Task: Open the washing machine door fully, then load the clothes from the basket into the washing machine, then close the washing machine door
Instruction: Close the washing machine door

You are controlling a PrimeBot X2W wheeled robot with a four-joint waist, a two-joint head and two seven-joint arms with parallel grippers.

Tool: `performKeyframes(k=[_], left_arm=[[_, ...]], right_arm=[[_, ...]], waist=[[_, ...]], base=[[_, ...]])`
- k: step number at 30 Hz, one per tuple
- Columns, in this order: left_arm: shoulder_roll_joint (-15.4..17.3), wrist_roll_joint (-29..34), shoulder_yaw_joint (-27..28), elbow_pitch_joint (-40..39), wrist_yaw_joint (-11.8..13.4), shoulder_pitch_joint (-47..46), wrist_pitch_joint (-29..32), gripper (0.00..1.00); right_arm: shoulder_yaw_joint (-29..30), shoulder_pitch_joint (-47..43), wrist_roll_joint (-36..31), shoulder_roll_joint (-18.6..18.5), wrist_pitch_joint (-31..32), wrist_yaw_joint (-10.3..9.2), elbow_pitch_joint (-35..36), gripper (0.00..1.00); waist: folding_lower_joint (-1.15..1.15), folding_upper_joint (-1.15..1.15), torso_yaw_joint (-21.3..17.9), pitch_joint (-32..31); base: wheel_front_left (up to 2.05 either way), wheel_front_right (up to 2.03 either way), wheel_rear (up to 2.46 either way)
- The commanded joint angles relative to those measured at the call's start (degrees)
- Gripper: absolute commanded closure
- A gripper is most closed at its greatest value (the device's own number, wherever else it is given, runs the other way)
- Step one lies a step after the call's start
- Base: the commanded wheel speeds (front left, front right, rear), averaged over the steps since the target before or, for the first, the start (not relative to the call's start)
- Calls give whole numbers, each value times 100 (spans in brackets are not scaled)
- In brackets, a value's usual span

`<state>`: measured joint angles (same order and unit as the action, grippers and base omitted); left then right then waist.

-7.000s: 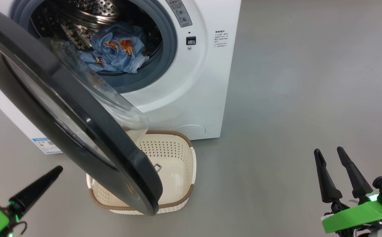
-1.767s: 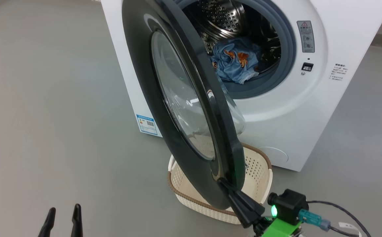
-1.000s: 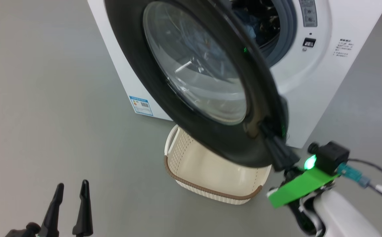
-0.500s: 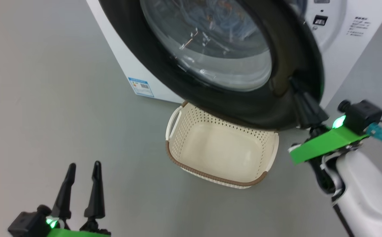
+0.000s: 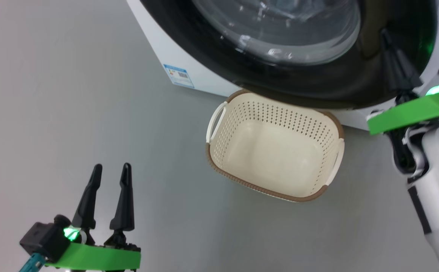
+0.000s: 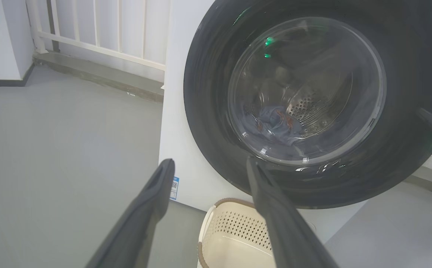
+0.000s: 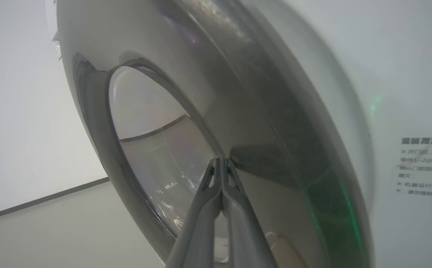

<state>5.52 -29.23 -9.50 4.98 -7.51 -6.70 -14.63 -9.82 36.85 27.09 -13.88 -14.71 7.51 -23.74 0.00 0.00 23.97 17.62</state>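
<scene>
The washing machine door [image 5: 317, 83], glossy black with a glass bowl window, lies close against the white washing machine [image 5: 174, 56]; I cannot tell whether it is latched. My right gripper [image 5: 387, 36] is shut, its tips pressed on the door's outer face near the right rim; the right wrist view shows the right gripper [image 7: 221, 160] touching the door [image 7: 156, 56]. The clothes [image 6: 275, 123], blue with orange print, lie in the drum behind the door [image 6: 208, 93] glass. The cream basket [image 5: 329, 124] sits empty on the floor below the door. My left gripper [image 5: 111, 168] hangs open at lower left, holding nothing.
Grey floor stretches left of the machine and around the basket [image 6: 219, 227]. A blue label [image 5: 177, 75] marks the machine's lower corner. In the left wrist view a white railing [image 6: 100, 26] and a raised sill run behind the machine, beyond the left gripper [image 6: 209, 163].
The door has swung from wide open to close against the machine, with my shut right gripper pressing on its rim. The head camera has shifted. The left gripper stays open.
</scene>
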Motion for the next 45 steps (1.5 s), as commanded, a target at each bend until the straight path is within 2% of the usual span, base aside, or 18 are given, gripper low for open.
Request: performKeyframes(k=[1,18,23,29,30,31,32,33,34,35,39,45], left_arm=[[64,-31,157,-149,2,-185,-37,0],[16,-103,-61,-123,2,-593,-37,0],[20,-97,-27,-94,2,-634,-37,0],[61,-41,21,109,2,-563,-37,0],[72,-35,41,144,2,-544,-37,0],[83,-28,62,174,2,-525,-37,0],[94,-21,83,198,2,-502,-37,0],[107,-15,106,218,2,-475,-37,0],[123,-9,130,233,2,-445,-37,0],[139,-9,141,240,2,-417,-37,0],[274,-18,108,250,2,-303,-37,0],[426,18,174,289,2,-154,-37,0]], right_arm=[[37,226,-89,19,-29,-2,88,100],[855,1358,-522,110,-29,-2,-285,100],[569,1340,-507,197,-29,-2,-302,100],[139,887,-340,223,-29,-2,-271,100],[90,798,-304,226,-29,-2,-244,96],[15,704,-269,231,-29,-2,-223,84],[-41,614,-215,239,-29,-2,-201,62],[-84,524,-181,242,-29,-2,-171,46],[-152,431,-166,242,-29,-2,-150,12],[-200,340,-136,251,-29,-2,-125,0],[-438,22,-49,236,-29,-2,-89,0],[-427,-406,49,265,-29,-2,-44,0]], waist=[[0,0,104,153],[0,0,236,630],[0,0,172,644],[0,0,55,415],[0,0,31,363],[0,0,6,306],[0,0,-20,245],[0,0,-49,183],[0,0,-82,121],[0,0,-112,60],[0,0,-247,-171],[0,0,-512,-486]], base=[[0,0,0],[0,0,0],[0,0,0],[0,0,0],[0,0,0],[0,0,0],[0,0,0],[0,0,0],[0,0,0],[0,0,0],[0,0,0],[0,0,0]])
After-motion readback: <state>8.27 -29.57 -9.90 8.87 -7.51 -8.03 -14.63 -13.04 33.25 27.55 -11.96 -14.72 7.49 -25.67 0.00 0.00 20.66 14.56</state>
